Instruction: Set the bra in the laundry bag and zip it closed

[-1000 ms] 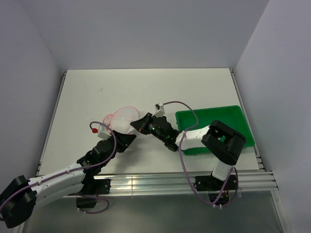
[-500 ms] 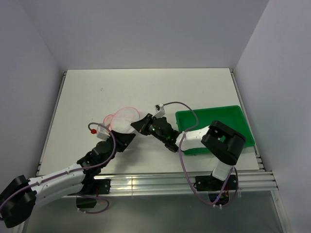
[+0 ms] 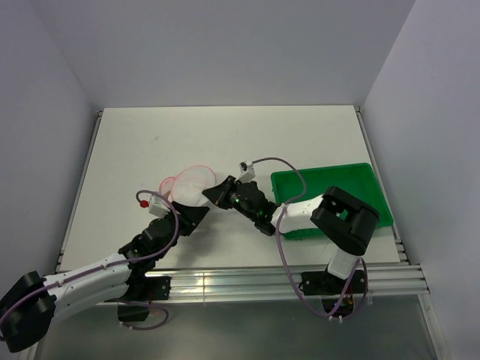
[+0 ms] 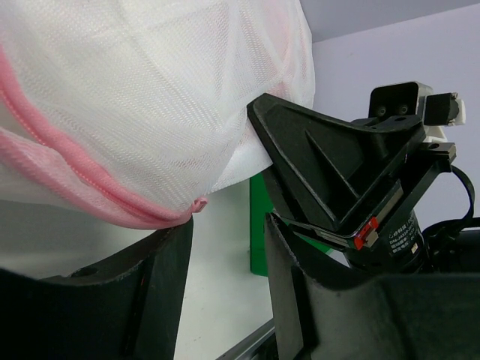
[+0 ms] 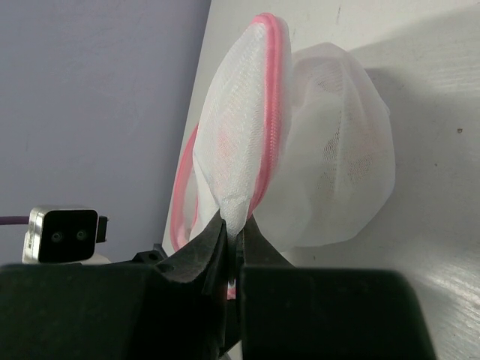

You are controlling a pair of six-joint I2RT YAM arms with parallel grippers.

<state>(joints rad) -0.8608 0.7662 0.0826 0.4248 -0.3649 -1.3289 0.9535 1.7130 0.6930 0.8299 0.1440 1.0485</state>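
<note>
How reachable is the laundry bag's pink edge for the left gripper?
Probably yes: the left gripper is open just below the pink edge, nothing between, while the right gripper pinches the laundry bag.

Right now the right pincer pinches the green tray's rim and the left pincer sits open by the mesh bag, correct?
No: the right pincer pinches the mesh bag, not the green tray, per the right wrist view. The left pincer does sit open by it.

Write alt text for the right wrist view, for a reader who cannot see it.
The right gripper is shut on a fold of the white mesh laundry bag, whose pink zip trim arcs upward. The bag rests on a white table, with a pale purple wall at left.
</note>
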